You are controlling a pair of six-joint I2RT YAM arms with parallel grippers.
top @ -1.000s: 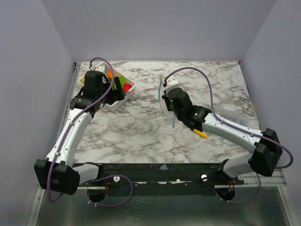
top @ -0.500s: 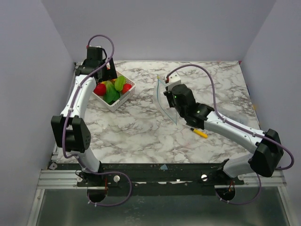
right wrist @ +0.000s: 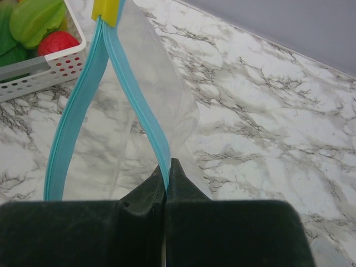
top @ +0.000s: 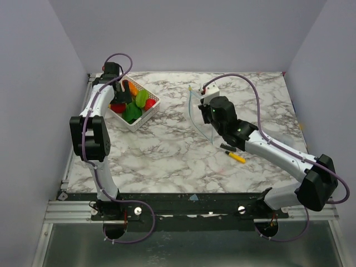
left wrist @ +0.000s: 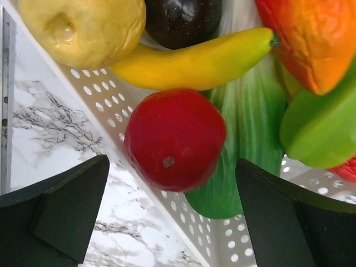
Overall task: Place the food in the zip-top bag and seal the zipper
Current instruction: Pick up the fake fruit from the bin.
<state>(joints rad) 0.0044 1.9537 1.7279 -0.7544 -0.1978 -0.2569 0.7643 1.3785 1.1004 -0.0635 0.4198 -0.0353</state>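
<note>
**Right claw pinches the zipper; left claw wide over the basket**

Your left arm is folded up steeply along the left edge of the table (top: 167, 150), elbow high, with the wrist reaching over the white basket (top: 133, 124) at the far-left corner. The left claw (left wrist: 175, 214) is spread wide and holds nothing. In its wrist view the red apple (left wrist: 175, 139) sits between the two dark fingers (left wrist: 61, 214), at the basket's perforated wall.

Your right arm stretches from the near-right corner diagonally toward the middle of the table. The right claw (right wrist: 167, 169) is closed tight on the light-blue zipper (right wrist: 75, 117) of the zip-top bag (right wrist: 158, 78) and holds it up off the marble. The two sides of the strip stand apart, so the mouth gapes, and they meet at a yellow tab (right wrist: 107, 11) at the far end.

All the food you can see lies in the basket: the banana (left wrist: 194, 58), lemon (left wrist: 83, 28), green leafy pieces (left wrist: 247, 133), and the apple.

The eggplant (left wrist: 181, 16) and orange-red piece are cut off at the picture's edge. The claw's body hides the bag's lower part in the right wrist view. From above the clear film is hard to trace against the marble. A yellow-and-black pen (top: 236, 157) lies beside the right forearm.
</note>
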